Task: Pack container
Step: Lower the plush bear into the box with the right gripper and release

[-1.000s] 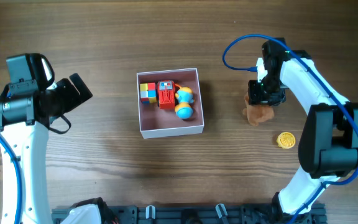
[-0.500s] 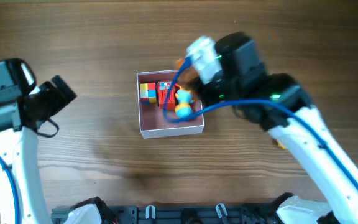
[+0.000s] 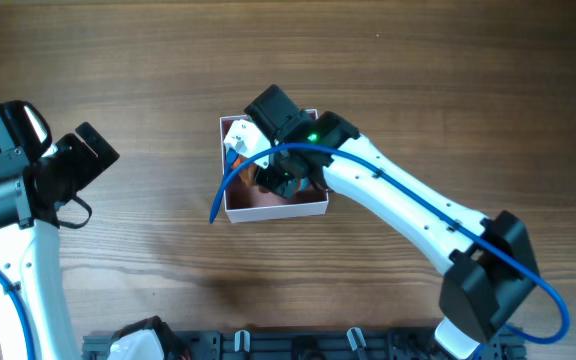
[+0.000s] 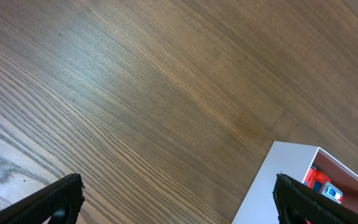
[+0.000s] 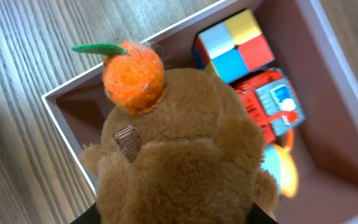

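- The plush toy (image 5: pixel 179 155), brown with an orange tuft on top, now hangs over the container (image 3: pixel 268 213). A second ago it lay on the counter (image 3: pixel 168 60) out at 3 o'clock.
- The right arm (image 3: pixel 398 205) has swung from 3 o'clock to centre. Its fingertips are hidden behind the plush, but we judge the right jaws clamped on it.
- The container sits mid-counter and holds a colour cube (image 5: pixel 235 42), a red toy (image 5: pixel 272 106) and a blue-and-orange toy (image 5: pixel 278 171).
- For the task, the carry looks done — lowering and release remain. Bare pink floor shows on the container's 6 o'clock side.
- The left jaws stand apart and empty at 9 o'clock, little moved since then.
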Available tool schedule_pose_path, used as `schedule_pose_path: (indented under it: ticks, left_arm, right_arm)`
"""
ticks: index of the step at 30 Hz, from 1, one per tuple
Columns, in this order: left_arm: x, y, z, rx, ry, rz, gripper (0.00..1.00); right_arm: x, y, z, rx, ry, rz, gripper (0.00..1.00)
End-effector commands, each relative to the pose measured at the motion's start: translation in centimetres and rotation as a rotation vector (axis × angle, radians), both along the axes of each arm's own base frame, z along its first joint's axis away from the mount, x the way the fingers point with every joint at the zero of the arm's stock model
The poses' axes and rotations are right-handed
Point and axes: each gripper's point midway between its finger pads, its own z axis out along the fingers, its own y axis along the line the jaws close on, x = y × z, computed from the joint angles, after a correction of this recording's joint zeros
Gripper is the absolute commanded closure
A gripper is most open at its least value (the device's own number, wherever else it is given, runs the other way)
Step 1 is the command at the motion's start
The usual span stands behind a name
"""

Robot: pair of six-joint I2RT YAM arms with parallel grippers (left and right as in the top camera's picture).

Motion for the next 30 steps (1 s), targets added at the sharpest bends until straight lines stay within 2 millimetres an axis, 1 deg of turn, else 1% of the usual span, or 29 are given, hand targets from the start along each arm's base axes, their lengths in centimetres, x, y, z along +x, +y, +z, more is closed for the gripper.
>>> schedule_pose_path:
  ticks: [1,3,4,5,7,8,10,11,13,23,24,30]
  left_arm:
    - [-0.11,-0.21,0.09,-0.016,-0.009,0.003,0.01]
    - [-0.12,-0.21,0.08,-0.017,-0.009,0.003,0.01]
    - [-0.16,-0.22,0.06,-0.017,-0.007,0.003,0.01]
    - [-0.18,-0.23,0.05,-0.017,-0.006,0.003,0.01]
    - [-0.18,-0.23,0.05,-0.017,-0.006,0.003,0.01]
    - [-0.17,-0.23,0.05,-0.017,-0.007,0.003,0.01]
    - [-0.18,-0.22,0.05,-0.017,-0.006,0.003,0.01]
    - [-0.18,-0.23,0.05,-0.017,-0.006,0.003,0.00]
    - [-0.17,-0.23,0.05,-0.017,-0.007,0.003,0.01]
    - [-0.17,-0.23,0.05,-0.017,-0.007,0.003,0.01]
    - [-0.17,-0.23,0.05,-0.017,-0.007,0.003,0.00]
    - [-0.17,-0.23,0.05,-0.017,-0.007,0.003,0.00]
  right_arm:
    - [-1.11,1.25,-1.31,-0.005,0.032,0.055,0.96]
    - [-1.23,1.36,-1.78,-0.012,0.040,0.058,0.95]
    - [-1.27,1.33,-2.07,-0.018,0.047,0.055,0.92]
    - [-1.33,1.26,-2.18,-0.022,0.051,0.056,0.85]
    - [-1.39,1.21,-2.21,-0.024,0.054,0.055,0.59]
    - [-1.39,1.21,-2.21,-0.024,0.054,0.054,0.52]
    - [-1.39,1.21,-2.21,-0.023,0.057,0.047,0.42]
    - [-1.37,1.22,-2.20,-0.020,0.060,0.035,0.40]
    - [-1.39,1.21,-2.19,-0.019,0.062,0.031,0.30]
    - [-1.37,1.22,-2.18,-0.019,0.062,0.031,0.25]
    - [-1.37,1.22,-2.18,-0.019,0.062,0.031,0.23]
    - [-1.36,1.23,-2.18,-0.019,0.061,0.031,0.22]
